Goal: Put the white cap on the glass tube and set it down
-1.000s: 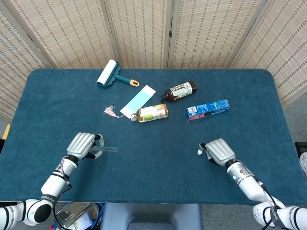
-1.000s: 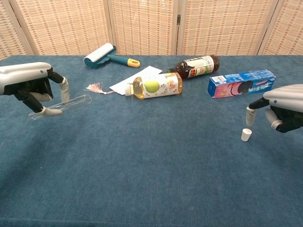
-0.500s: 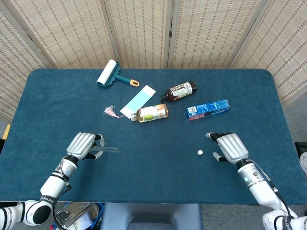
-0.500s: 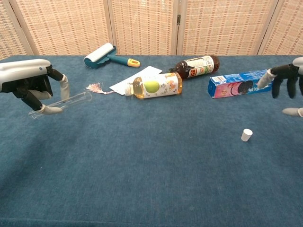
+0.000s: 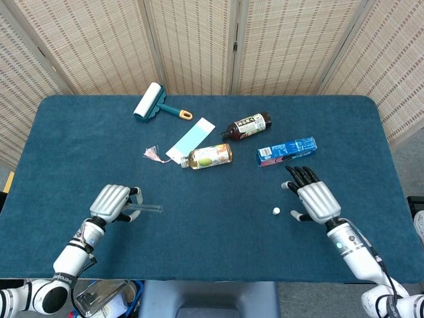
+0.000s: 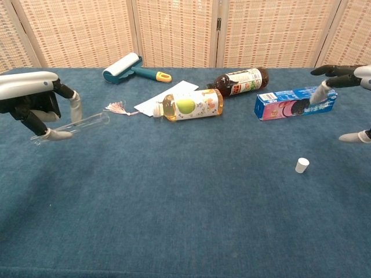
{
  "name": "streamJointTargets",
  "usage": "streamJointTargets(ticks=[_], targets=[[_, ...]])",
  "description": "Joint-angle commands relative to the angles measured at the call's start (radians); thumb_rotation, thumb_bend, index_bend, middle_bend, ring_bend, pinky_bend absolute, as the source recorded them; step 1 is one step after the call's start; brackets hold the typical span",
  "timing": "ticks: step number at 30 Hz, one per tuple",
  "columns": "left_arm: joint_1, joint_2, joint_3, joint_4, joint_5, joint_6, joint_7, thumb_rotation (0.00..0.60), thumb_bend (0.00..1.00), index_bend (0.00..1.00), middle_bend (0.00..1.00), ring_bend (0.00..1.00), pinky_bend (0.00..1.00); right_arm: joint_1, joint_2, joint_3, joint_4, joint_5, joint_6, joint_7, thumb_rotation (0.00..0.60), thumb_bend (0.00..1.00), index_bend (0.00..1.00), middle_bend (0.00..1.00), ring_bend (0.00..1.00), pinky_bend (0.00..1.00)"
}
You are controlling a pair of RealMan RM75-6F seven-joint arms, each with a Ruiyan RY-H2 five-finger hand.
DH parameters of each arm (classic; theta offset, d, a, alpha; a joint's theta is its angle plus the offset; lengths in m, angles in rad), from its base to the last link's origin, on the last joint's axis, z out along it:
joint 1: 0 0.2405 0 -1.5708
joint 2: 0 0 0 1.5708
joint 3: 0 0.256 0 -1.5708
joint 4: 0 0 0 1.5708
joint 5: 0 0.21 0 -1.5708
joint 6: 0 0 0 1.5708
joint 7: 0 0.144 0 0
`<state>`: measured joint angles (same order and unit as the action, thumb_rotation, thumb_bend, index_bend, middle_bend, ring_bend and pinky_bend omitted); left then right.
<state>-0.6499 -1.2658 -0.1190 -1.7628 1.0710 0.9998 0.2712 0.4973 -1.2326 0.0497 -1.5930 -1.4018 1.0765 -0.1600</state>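
My left hand (image 5: 111, 201) (image 6: 32, 103) grips a clear glass tube (image 5: 147, 208) (image 6: 81, 123) a little above the cloth at the left, its free end pointing right. The small white cap (image 5: 276, 211) (image 6: 301, 165) stands on the blue cloth at the right, with nothing touching it. To the right of the cap my right hand (image 5: 313, 199) (image 6: 348, 75) hovers with its fingers spread and holds nothing.
Behind lie a lint roller (image 5: 151, 103), a blue-and-white card (image 5: 191, 140) with a pink tassel (image 5: 153, 156), a yellow drink bottle (image 5: 208, 156), a dark bottle (image 5: 246, 125) and a blue biscuit box (image 5: 287, 151). Folding screens stand behind the table (image 5: 212, 238).
My right hand has lifted from near the cap, spread its fingers and drawn back to the right. The cap stays where it stood. My left hand has barely moved.
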Motion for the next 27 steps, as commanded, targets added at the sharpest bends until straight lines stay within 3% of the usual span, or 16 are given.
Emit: streamJointTargets(ticks=[1,27], targets=[[0.002,0.002,0.002,-0.003,0.001,0.002,0.002,0.6,0.4,0.64,1.0,1.0,1.0,0.006,-0.022,-0.007,0.029,-0.012,-0.012,0.006,0.6,0.27,0.42,0.09,0.0,0.0],[0.0,-0.005,0.013,0.008,-0.001,-0.015,0.006,0.6,0.4,0.64,1.0,1.0,1.0,0.048,-0.184,-0.022,0.225,0.018,-0.129,-0.021,0.6,0.26,0.46,0.11,0.0,0.0]])
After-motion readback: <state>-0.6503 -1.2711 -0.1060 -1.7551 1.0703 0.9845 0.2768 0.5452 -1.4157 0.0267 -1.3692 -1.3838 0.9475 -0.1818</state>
